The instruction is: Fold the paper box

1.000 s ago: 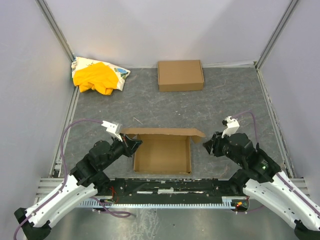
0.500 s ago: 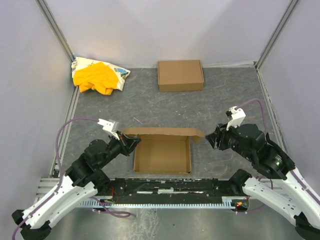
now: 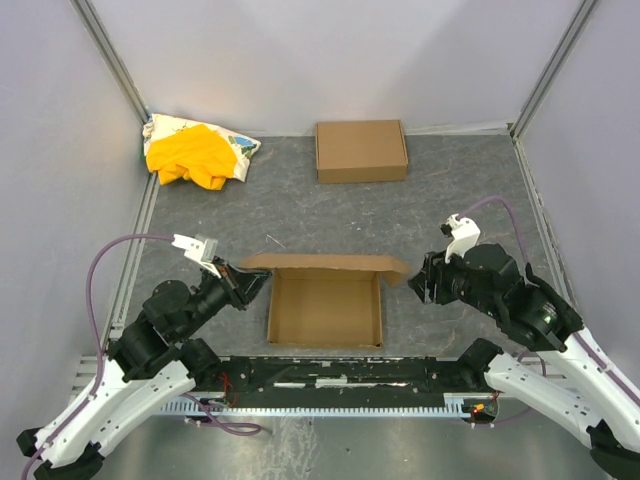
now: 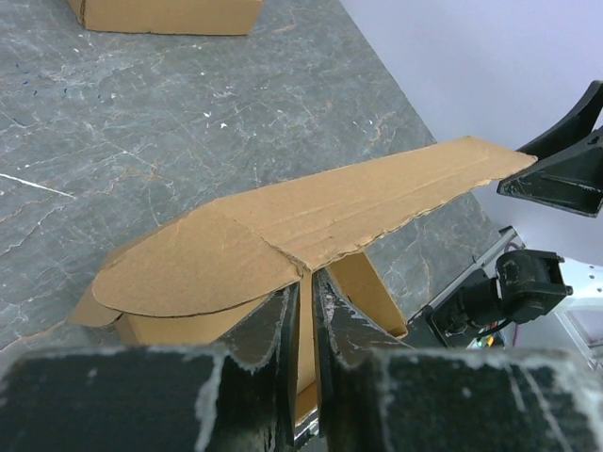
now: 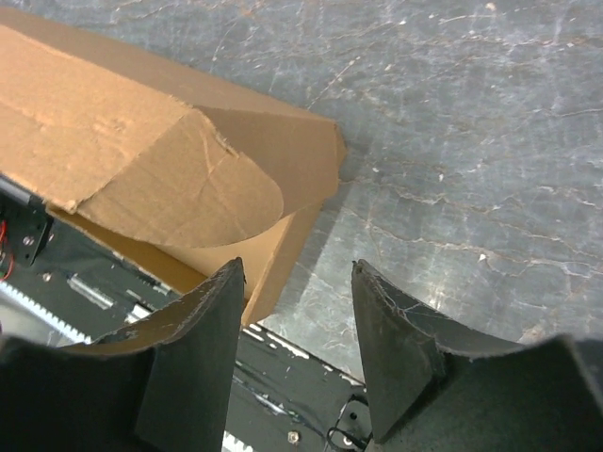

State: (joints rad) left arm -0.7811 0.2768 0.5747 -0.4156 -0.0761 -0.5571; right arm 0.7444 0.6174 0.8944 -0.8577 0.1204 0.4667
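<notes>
Grey marbled tabletop [image 3: 450,200] carries the paper box [image 3: 325,310] at its near middle, open side up. The box's lid flap [image 3: 325,265] is raised along the far edge, its long axis running arm to arm. The left wrist view shows the left gripper [image 4: 306,282] pinched on the box's left corner wall. The right wrist view shows the right gripper [image 5: 297,282] spread wide and empty, just right of the box.

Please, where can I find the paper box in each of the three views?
Top external: paper box, lower centre.
Left wrist: paper box fills the middle, lid flap raised.
Right wrist: paper box, upper left.
Shared landmark: grey table.
</notes>
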